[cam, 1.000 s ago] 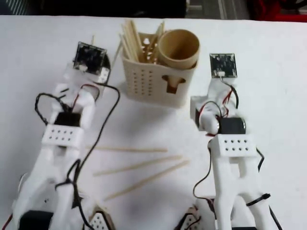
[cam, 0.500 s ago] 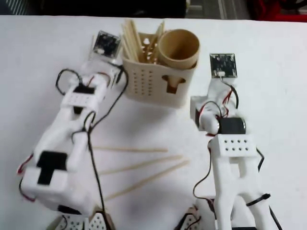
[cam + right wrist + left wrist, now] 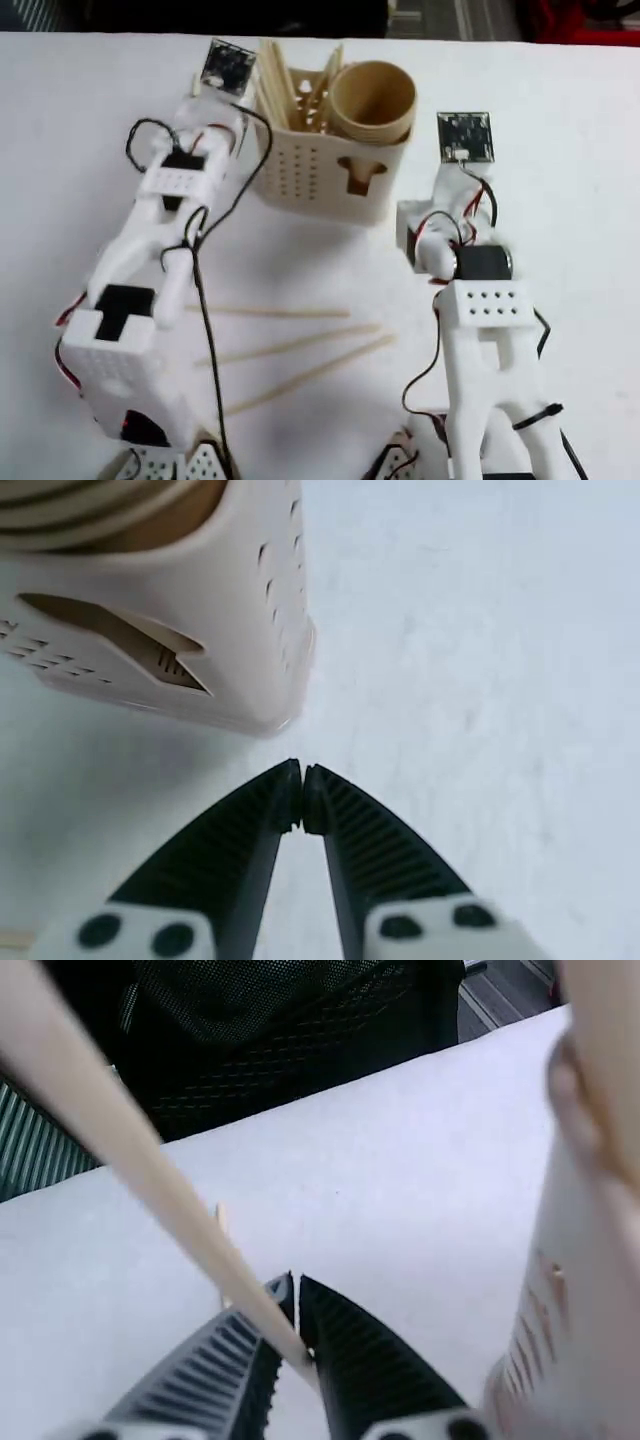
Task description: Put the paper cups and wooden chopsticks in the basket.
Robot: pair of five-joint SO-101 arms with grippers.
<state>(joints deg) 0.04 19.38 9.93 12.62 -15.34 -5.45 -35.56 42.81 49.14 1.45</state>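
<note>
L arm has swung up & fwd in the last sec: from well short of the basket (image 3: 310, 175) to tight against its 9 o'clock side, wrist now level w/ the rim. L fingers (image 3: 299, 1294) are nearly closed, pinching one chopstick (image 3: 150, 1150) that slants up past the wrist cam, basket wall just beside it. Looks like the carry is about done and the drop into the basket is next, stick not yet inside. R arm hasn't budged. R fingers (image 3: 301, 796) are pressed together on nothing, parked near the basket's 4 o'clock corner.

Already in the basket: paper cups (image 3: 372, 100) at the 3 o'clock end, a bundle of chopsticks (image 3: 290, 85) at 9. Three loose chopsticks (image 3: 290, 343) lie toward 6 o'clock btwn the arms, so roughly 3 more trips.

Tabletop (image 3: 580, 200) is plain white. Beyond its 12 o'clock edge, a dark mesh chair back (image 3: 300, 1020).
</note>
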